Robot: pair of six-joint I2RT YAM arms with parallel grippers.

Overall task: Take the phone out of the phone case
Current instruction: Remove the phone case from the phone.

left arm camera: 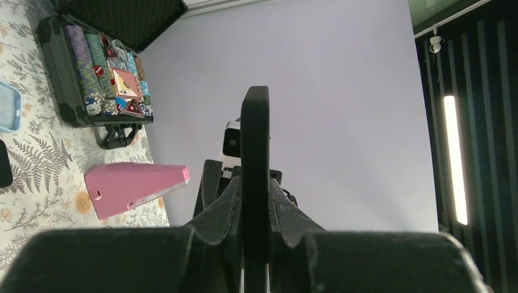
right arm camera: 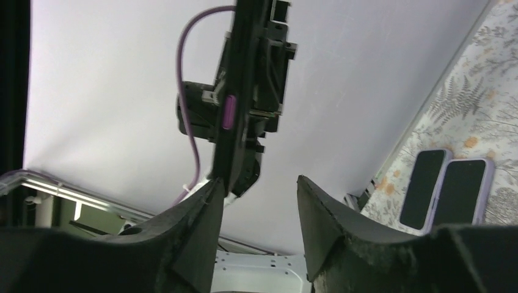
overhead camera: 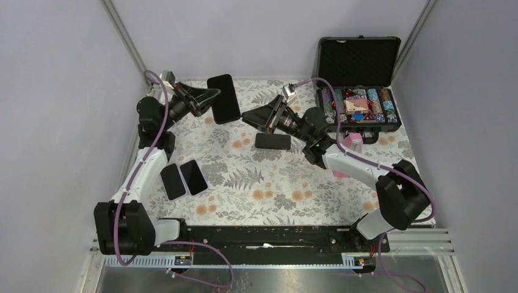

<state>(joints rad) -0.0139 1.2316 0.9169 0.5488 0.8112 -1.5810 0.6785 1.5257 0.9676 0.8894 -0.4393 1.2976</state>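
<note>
My fingers (left arm camera: 282,210) nearest in left wrist view: left gripper (left arm camera: 255,204) clamped on black rectangular cased phone (left arm camera: 255,134), edge-on. Right wrist: my right gripper (right arm camera: 256,186) parted, empty; phone edge straight ahead, just past one fingertip. Top: held phone raised, long axis far-near, right gripper just right of it, nearer free edge. Count: four phones, one held, black flat phone (overhead camera: 273,141) mid-table, two dark phones (overhead camera: 194,177) side by side.

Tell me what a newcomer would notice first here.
The left gripper holds a black phone in the air over the table's far side, with the right gripper open beside it. At the far right sits an open chip case; two phones lie by the left arm.
</note>
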